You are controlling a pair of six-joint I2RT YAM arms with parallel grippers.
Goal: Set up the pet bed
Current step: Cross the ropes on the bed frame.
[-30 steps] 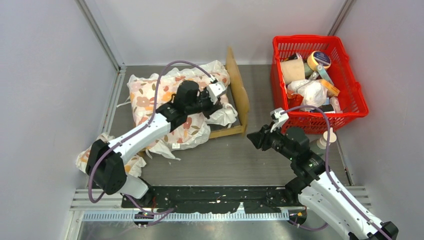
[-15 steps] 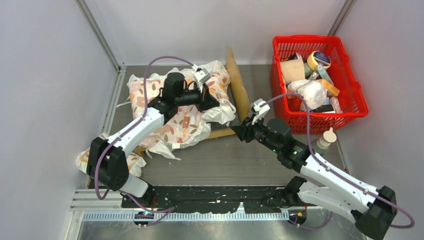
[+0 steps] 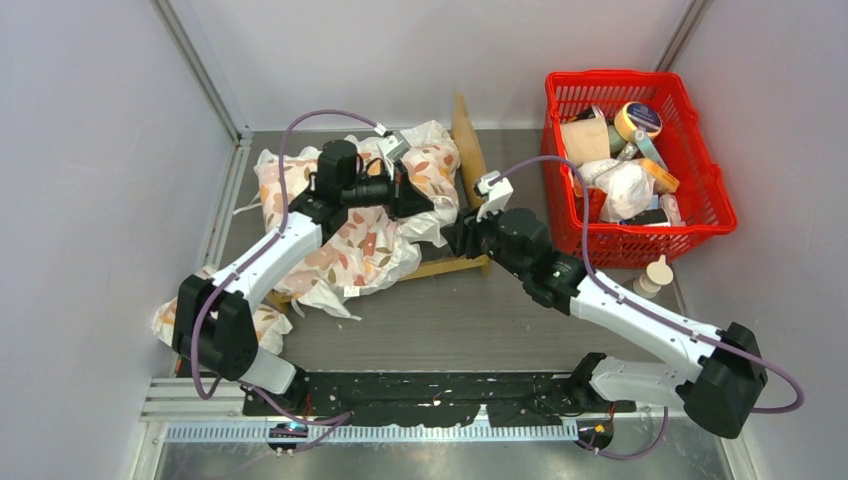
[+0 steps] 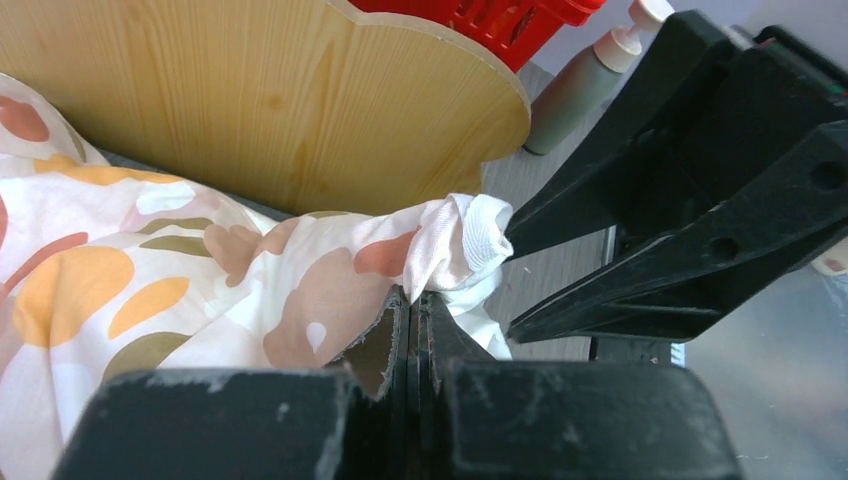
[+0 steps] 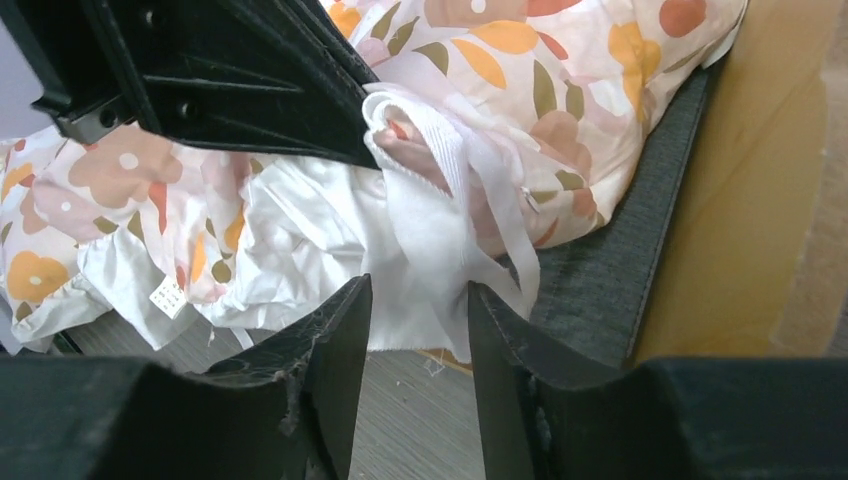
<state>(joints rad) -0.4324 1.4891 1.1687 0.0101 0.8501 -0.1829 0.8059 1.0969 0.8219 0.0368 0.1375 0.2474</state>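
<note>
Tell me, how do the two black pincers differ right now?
The left pincer is shut, pinching cloth of the floral cushion; the right pincer is open and holds nothing. The left reaches over the cushion; the right reaches across the edge of the pet bed. Both are black and point at the same white cloth corner.

We see the cushion (image 3: 300,190) lying on the bed (image 3: 467,140); the basket (image 3: 640,78) sits to its right, a bottle (image 3: 655,276) seemingly before it.
</note>
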